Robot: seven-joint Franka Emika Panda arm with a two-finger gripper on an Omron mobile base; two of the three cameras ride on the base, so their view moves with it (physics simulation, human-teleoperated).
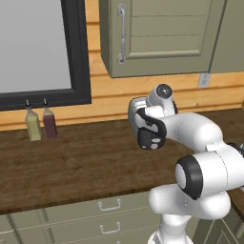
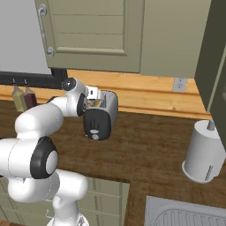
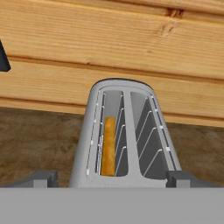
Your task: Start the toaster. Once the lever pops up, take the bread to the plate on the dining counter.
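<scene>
One toaster (image 2: 101, 115) with two slots, one bread slice (image 3: 108, 146) in the left slot, two bottles (image 1: 33, 125) (image 1: 49, 122), one paper towel roll (image 2: 203, 152), one sink (image 2: 185, 214), one wall outlet (image 1: 204, 80).

Light wooden planks (image 1: 143, 90) back the dark wood counter. Olive wall cabinets (image 1: 162, 38) hang above, a black-framed window (image 1: 38, 47) far left, drawers (image 1: 71, 224) below, a wall outlet (image 2: 179, 84) right.
</scene>
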